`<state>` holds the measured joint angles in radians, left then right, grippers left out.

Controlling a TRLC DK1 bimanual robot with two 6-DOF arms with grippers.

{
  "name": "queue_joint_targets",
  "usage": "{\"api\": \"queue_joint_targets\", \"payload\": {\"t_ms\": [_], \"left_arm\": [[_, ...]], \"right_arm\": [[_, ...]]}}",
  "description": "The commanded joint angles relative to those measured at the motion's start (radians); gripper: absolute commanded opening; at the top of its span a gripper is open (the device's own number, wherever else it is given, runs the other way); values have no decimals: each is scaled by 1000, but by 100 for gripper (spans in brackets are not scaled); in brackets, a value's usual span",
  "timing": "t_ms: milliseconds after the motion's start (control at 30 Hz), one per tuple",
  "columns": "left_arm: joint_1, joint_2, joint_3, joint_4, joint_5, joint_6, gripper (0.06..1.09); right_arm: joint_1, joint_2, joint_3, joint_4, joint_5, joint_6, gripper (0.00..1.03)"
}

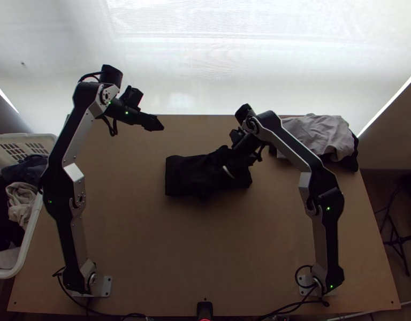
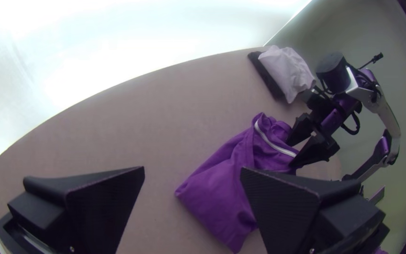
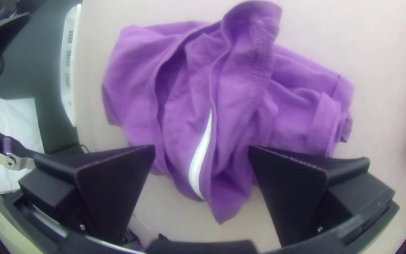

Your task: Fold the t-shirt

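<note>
And there lay the t-shirt (image 1: 187,174), out in the middle of the desk (image 1: 205,241), a little toward the far side! Its left part was fairly flat, layered, with a nearly straight edge, but toward the right it all went to ridges and loose creases, bunched up, with a curved white strip (image 1: 228,172) showing among the folds. Right above that rumpled part was my right hand (image 1: 243,150), angled down, its two black fingers (image 3: 113,193) well parted, open, with cloth showing in the space between them. Nothing was pinched there, though whether a fingertip brushed the fabric I could not tell. Over to the left, my left hand (image 1: 155,123) hung above the far left of the desk, well apart from the shirt, and that one was open too: fingers wide, nothing in between but a view of the desk and part of the shirt beyond. At the far right corner sat more laundry, a crumpled grey cloth (image 1: 318,134) on top of a dark one (image 1: 349,162). And down the left side, beside the desk, stood a white basket (image 1: 27,249), with a pale, bunched cloth (image 1: 21,203) among darker clothes inside.
</note>
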<state>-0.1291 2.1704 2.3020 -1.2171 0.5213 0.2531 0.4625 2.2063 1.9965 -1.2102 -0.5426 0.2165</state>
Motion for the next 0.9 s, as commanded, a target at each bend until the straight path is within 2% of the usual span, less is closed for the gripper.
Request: {"api": "queue_joint_targets", "payload": {"t_ms": [0, 133, 200, 233, 300, 333, 367, 400, 700, 867], "left_arm": [[-1, 5, 0, 2, -1, -2, 105], [0, 3, 0, 2, -3, -2, 105], [3, 0, 0, 1, -3, -2, 105], [5, -1, 0, 1, -3, -2, 105], [9, -4, 0, 1, -4, 0, 105], [11, -6, 0, 1, -4, 0, 105], [13, -7, 0, -1, -4, 2, 104], [14, -7, 0, -1, -4, 3, 105], [14, -6, 0, 1, -4, 6, 105], [5, -4, 5, 4, -4, 6, 105]], "right_arm": [[30, 13, -8, 37, 9, 0, 90], [30, 61, -21, 72, 27, -5, 90], [27, 82, -25, 97, 41, -5, 83], [24, 92, -28, 110, 46, -5, 77], [22, 98, -31, 130, 56, -3, 61], [24, 98, -30, 136, 69, -5, 48], [25, 92, -30, 150, 81, -8, 29], [27, 81, -33, 175, 99, -17, 3], [111, -48, -15, 182, 202, -28, 3], [139, -65, 18, 181, 225, -25, 3]]}}
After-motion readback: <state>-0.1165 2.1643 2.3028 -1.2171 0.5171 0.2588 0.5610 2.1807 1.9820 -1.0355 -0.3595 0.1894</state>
